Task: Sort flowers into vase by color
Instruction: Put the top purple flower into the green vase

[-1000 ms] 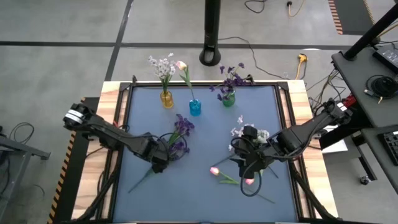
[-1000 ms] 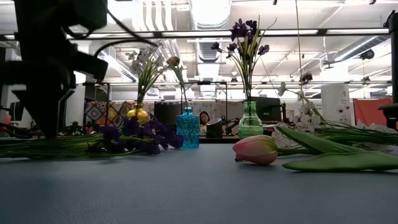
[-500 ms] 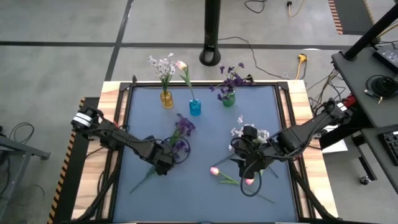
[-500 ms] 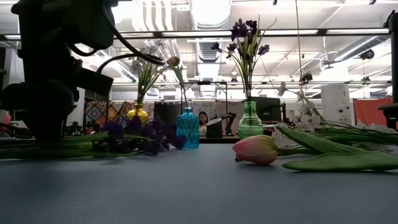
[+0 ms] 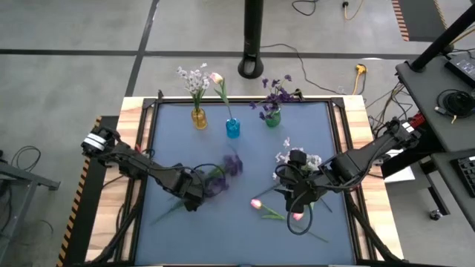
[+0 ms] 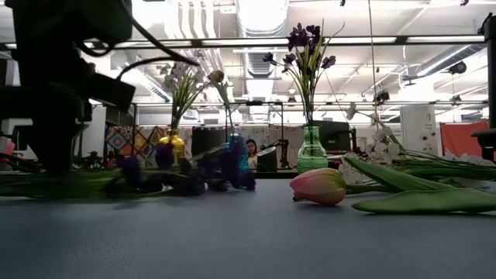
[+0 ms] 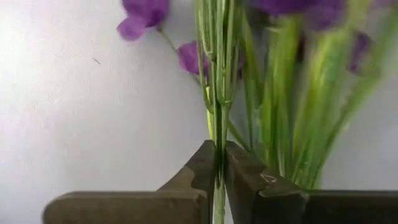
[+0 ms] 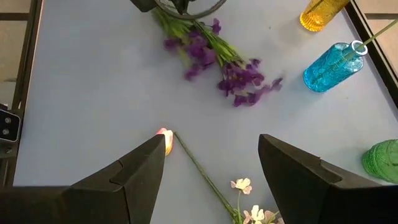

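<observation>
Left claw (image 5: 194,199): sat left of centre in the overhead frame, over the blue surface (image 5: 245,237); its two dark fingers (image 7: 249,180) were pinched together on the green stem of a purple flower bunch (image 5: 223,174), as the wrist picture showed.
Purple flower bunch: lay low over the surface, blooms pointing toward the upper right of the overhead frame and blurred, stem end trailing to the lower left past the claw.
Right claw (image 5: 295,199): sat right of centre in the overhead frame, fingers spread wide with nothing between them.
Pink tulips: one bud (image 5: 256,203) lay just left of the right claw, a second (image 5: 297,216) just below it; both rested on the surface.
White sprig (image 5: 286,157): lay on the surface just above the right claw.
Yellow vase (image 5: 199,118): stood upright at the upper left of the surface, holding white-lavender sprigs.
Blue vase (image 5: 233,127): stood between the other two, holding one pink tulip.
Green vase (image 5: 272,117): stood to the right of the blue one, holding dark purple blooms.
Person (image 6: 253,149): seen far behind the surface in the level picture.
</observation>
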Available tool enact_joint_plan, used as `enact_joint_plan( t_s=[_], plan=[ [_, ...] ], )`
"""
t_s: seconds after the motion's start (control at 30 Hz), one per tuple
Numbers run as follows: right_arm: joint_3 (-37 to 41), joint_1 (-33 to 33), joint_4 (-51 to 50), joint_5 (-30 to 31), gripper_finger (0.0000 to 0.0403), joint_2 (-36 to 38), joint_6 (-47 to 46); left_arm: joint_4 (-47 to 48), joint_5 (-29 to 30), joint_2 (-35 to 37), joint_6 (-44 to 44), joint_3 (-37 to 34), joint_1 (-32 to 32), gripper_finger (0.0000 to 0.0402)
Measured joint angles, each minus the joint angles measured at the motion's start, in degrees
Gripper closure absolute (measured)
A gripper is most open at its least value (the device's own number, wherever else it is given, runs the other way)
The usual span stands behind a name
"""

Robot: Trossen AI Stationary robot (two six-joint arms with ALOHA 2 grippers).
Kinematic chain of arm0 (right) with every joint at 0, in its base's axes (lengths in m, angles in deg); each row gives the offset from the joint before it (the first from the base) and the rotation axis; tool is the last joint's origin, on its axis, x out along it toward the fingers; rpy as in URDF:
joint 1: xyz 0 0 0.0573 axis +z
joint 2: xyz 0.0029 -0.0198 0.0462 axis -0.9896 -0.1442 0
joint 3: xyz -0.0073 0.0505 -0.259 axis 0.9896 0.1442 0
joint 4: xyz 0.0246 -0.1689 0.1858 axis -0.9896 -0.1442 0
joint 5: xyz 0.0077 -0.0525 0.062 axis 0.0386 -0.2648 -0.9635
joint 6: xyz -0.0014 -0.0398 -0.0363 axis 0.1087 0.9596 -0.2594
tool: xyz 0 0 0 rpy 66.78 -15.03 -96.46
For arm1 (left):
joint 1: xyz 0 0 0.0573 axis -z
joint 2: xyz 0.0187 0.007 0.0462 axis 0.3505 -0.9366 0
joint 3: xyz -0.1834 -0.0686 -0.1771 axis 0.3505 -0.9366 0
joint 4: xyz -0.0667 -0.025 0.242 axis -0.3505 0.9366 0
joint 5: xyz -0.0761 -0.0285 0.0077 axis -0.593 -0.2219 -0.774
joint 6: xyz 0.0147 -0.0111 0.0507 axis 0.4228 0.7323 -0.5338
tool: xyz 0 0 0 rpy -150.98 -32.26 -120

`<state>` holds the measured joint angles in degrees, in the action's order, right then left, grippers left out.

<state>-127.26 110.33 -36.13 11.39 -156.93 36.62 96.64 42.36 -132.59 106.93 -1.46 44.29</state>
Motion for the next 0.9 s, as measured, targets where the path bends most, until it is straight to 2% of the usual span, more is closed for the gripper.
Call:
enact_joint_plan(
  t_s=[0.17,0.37,0.6,0.77,0.9],
  plan=[
    [0.0,0.0,0.1,0.0,0.0156,0.0,0.0,3.8,0.3,3.9,2.7,0.0,1.4,0.0387],
    [0.0,0.0,0.2,0.5,0.0152,0.0,0.0,8.0,4.6,10.2,5.3,0.0,2.3,0.0398],
    [0.0,0.0,0.3,1.5,0.0154,0.0,-0.1,8.5,7.9,17.6,4.3,1.6,2.5,0.0398],
    [0.9,0.0,1.9,1.6,0.0151,0.0,1.0,6.7,15.7,21.6,-1.3,5.3,4.9,0.0398],
    [4.0,0.0,9.0,1.8,0.0154,0.0,5.0,-3.8,23.0,23.7,-13.3,6.8,8.5,0.0398]
  ],
)
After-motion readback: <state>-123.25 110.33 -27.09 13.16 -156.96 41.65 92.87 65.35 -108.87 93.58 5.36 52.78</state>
